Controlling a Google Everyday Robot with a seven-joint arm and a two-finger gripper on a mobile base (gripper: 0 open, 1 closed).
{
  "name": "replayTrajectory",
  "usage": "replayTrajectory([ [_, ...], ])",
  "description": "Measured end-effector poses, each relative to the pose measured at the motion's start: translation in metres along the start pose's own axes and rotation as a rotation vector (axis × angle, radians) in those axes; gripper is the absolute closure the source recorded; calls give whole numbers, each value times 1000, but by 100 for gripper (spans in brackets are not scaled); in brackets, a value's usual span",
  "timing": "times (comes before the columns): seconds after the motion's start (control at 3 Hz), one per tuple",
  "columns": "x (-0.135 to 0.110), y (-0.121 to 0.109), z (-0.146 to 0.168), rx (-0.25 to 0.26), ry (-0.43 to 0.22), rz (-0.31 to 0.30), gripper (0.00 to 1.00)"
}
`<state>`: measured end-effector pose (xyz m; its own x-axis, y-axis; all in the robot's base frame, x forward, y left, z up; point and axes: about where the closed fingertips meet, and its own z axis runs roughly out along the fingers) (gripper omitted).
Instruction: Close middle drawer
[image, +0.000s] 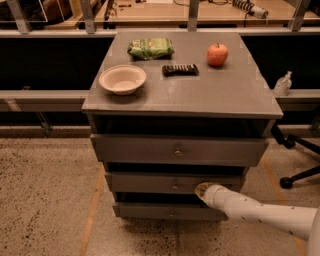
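The middle drawer (150, 182) is the low wide grey front with a small round knob (174, 187), in the grey cabinet's middle row. It stands out only slightly from the cabinet body. My gripper (202, 190) is at the end of the white arm coming in from the lower right. It rests against the drawer front, just right of the knob. The taller top drawer (177, 149) sits above and the narrow bottom drawer (167, 211) below.
On the cabinet top (235, 95) lie a white bowl (122, 79), a green snack bag (150, 48), a dark bar (180, 69) and a red apple (217, 54). An office chair base (297, 175) stands at the right. Speckled floor lies to the left.
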<state>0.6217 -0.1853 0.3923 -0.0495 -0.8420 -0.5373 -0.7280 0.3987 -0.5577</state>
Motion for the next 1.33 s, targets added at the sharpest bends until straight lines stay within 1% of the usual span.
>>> replayTrajectory([
  [0.33, -6, 3, -13, -43, -10, 17, 100],
  [0.67, -39, -31, -78, -58, -54, 111, 100],
  [1.0, -59, -80, -142, -67, -52, 191, 100],
  [1.33, -66, -61, -148, -157, -49, 189, 84],
])
